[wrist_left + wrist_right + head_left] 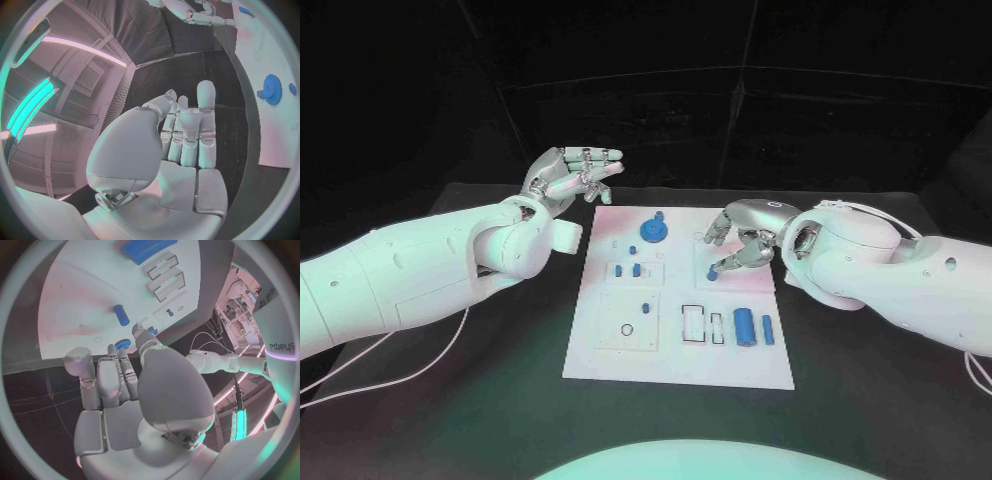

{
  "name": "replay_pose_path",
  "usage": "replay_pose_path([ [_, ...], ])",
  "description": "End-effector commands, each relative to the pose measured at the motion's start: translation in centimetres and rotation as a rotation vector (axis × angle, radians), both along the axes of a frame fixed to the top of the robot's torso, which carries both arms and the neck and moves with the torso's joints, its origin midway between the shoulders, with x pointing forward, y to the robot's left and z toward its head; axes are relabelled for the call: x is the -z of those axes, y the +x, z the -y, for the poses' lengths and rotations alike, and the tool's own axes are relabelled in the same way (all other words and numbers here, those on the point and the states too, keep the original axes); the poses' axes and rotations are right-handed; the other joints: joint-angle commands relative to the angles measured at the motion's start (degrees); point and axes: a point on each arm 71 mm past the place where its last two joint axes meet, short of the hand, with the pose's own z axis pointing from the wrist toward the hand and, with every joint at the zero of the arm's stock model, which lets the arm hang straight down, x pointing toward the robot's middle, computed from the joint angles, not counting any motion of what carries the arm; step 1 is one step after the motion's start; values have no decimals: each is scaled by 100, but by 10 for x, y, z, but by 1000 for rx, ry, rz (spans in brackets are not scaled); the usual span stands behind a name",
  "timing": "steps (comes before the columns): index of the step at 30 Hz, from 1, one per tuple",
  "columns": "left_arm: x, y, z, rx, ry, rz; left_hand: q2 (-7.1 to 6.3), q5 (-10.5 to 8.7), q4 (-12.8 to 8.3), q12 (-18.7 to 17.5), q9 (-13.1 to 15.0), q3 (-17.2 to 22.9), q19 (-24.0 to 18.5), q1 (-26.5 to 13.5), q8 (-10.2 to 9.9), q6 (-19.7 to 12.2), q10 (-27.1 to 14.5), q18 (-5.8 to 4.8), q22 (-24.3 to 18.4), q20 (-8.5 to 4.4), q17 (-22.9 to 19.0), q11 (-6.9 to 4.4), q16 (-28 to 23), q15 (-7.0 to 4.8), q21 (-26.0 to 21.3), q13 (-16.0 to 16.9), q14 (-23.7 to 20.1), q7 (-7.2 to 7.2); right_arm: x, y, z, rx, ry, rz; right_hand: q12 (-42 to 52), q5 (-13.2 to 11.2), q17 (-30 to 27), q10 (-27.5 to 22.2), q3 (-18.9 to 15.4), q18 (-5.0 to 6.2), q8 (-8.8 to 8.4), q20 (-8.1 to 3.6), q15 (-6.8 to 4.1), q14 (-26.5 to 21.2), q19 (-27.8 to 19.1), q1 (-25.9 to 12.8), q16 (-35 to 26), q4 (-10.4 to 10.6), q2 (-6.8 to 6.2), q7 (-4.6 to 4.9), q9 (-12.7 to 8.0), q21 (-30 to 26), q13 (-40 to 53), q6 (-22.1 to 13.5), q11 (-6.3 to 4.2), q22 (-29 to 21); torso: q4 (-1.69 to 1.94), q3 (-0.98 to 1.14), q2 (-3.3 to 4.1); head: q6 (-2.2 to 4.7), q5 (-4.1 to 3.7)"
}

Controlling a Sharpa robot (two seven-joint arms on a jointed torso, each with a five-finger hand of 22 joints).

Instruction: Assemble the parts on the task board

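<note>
Task board (pixel 678 360), white, lay flat at the middle of the black bench (pixel 488 400), between the two arms. Left robot hand (pixel 571 175): raised off the board's far left corner, fingers loosely curled and apart, grasping nothing, clear of every part. Parts, left to right on the board: two short blue pegs (pixel 627 270) in the left-centre block; a blue gear (pixel 653 232) seated near the far edge; a small dark ring (pixel 627 329) in the lower left panel; one loose blue peg (pixel 714 271) lying slanted on bare board; two blue cylinders lying beside open rectangular slots (pixel 702 325) at lower right. Right robot hand (pixel 740 240): hovering low over the board's far right area, fingers bent downward, the loose peg just beneath its fingertips; whether it touched or held that peg could not be told. Progress, as judged: partial, gear and pegs apparently placed, slots unfilled, loose peg unseated.
</note>
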Motion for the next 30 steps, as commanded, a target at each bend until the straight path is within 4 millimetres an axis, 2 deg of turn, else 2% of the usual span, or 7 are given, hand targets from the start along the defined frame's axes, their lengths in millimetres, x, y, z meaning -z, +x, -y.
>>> replay_pose_path([
  [1, -2, 0, 1, 12, -10, 6, 48, -18, -34, 28, -7, -1, -32, -5, 20, 26, -44, 77, -2, 14, -8, -15, -25, -9, -12, 6, -45, 9, 5, -3, -2, -20, -53, -60, 60, 41, -11, 11, -64, 108, 25, 12, 6, 74, 5, 34, 4, 7, 59, 28, 9, -30, 8, 61, -34, -11, 0, 4, -4, -4, 3],
  [9, -1, 1, 2, 14, -10, 4, 48, -18, -34, 28, -7, -1, -32, -5, 20, 26, -44, 77, -2, 14, -8, -15, -25, -9, -12, 6, -45, 9, 10, -5, -4, -33, -85, -90, 184, 112, -87, 104, -167, 116, 30, -9, -18, 64, -7, 97, -37, 4, 143, 59, 8, -67, 4, 111, -64, -50, -8, 11, 4, 8, 5],
  [14, -1, 1, 2, 16, -11, 4, 48, -18, -34, 28, -7, -1, -32, -5, 20, 26, -44, 77, -2, 14, -8, -15, -25, -9, -12, 6, -45, 9, 13, -4, -6, -30, -91, -76, 239, 138, -107, 149, -190, 112, 62, -24, -35, 70, 17, 152, -45, 5, 253, 104, 16, -62, -10, 211, -81, -39, -5, 9, 6, 7, 7],
  [17, -1, 1, 2, 16, -11, 4, 48, -18, -34, 28, -7, -1, -32, -5, 20, 26, -44, 77, -2, 14, -8, -15, -25, -9, -12, 6, -45, 9, 15, -4, -7, -28, -93, -73, 260, 139, -102, 175, -149, 101, 66, -32, -41, 77, 55, 232, -40, -17, 344, 106, 14, -32, -19, 252, -85, 6, -1, 15, 10, -3, 7],
  [23, -1, 1, 2, 16, -10, 3, 48, -18, -34, 28, -7, -1, -32, -5, 20, 26, -44, 77, -2, 14, -8, -15, -25, -9, -12, 6, -45, 9, 19, -4, -9, -35, -93, -73, 295, 78, -91, 378, -46, 63, 88, -50, -68, 86, 194, 315, -32, -20, 473, 133, 13, 103, -29, 377, -113, 186, -6, 10, 4, -17, 18],
  [27, -1, 1, 3, 16, -11, 3, 48, -18, -34, 28, -7, -1, -32, -5, 20, 26, -44, 77, -2, 14, -8, -15, -25, -9, -12, 6, -45, 9, 21, -3, -11, -35, -92, -68, 266, 39, -47, 455, 32, 50, 102, -58, -72, 101, 240, 345, -2, -10, 521, 138, 14, 150, -37, 452, -115, 247, -11, 12, 2, -24, 17],
  [30, -1, 1, 3, 18, -11, 3, 53, -17, -39, 50, -7, -5, -35, -8, 30, 31, -44, 79, -12, 14, -15, -16, -24, -10, -24, 13, -49, 8, 22, -2, -11, -34, -92, -63, 239, 24, -12, 529, 96, 38, 116, -60, -72, 114, 277, 359, 25, 4, 543, 147, 15, 191, -39, 521, -115, 302, 1, 9, 2, -34, 6],
])
